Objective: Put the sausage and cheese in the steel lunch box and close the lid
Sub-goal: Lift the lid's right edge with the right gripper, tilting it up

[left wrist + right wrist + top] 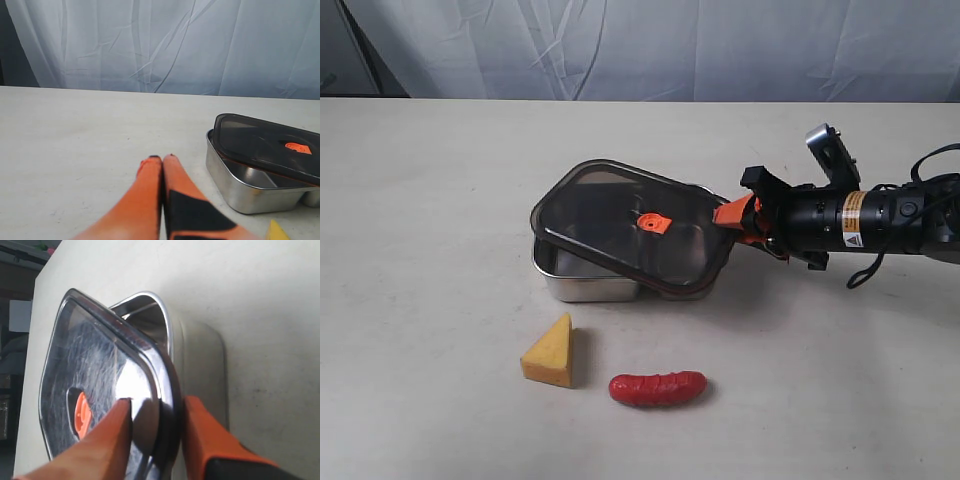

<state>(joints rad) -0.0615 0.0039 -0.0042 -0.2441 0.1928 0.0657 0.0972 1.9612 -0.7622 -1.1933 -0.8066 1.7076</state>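
Observation:
The steel lunch box (588,283) sits mid-table with the dark lid (610,215) lying askew and tilted over it, its orange valve tab (653,223) facing up. My right gripper (730,218) reaches in from the right and is part open around the lid's right edge; in the right wrist view its gripper (159,402) straddles the lid (100,365) rim beside the box wall (200,355). The cheese (551,353) and sausage (658,388) lie on the table in front of the box. My left gripper (162,158) is shut and empty, high over the table beside the box (235,187).
The pale table (440,200) runs back to a far edge under a white curtain (650,45). The right arm's black body and cables (880,220) stretch over the table's right side. The left arm does not show in the exterior view.

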